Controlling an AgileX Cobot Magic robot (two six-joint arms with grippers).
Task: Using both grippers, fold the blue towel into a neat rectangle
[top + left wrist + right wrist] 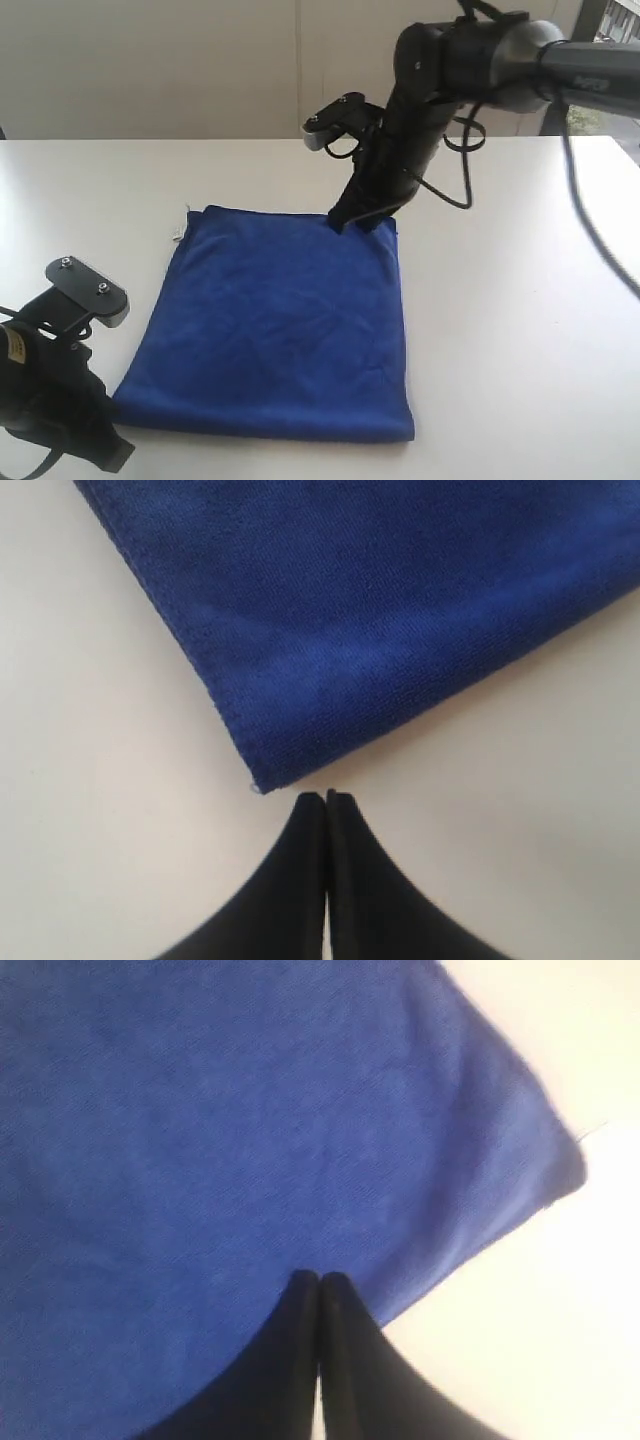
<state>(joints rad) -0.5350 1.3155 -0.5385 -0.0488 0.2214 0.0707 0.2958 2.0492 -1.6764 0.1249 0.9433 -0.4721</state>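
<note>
The blue towel (pixel 280 320) lies flat on the white table as a near-square sheet. A small white tag (pixel 180 234) sticks out at its far left corner. My right gripper (pixel 352 221) points down onto the towel's far edge near the far right corner. In the right wrist view its jaws are shut, with the tips (pixel 320 1278) resting over the towel (pixel 200 1140) and no cloth between them. My left gripper (pixel 122 448) is in the air by the towel's near left corner. It is shut and empty (pixel 326 796), just off the corner of the towel (pixel 400 610).
The white table (pixel 520 300) extends around the towel on all sides. The right arm and its cables (pixel 450 90) hang over the far right part of the table. A pale wall stands behind the table's far edge.
</note>
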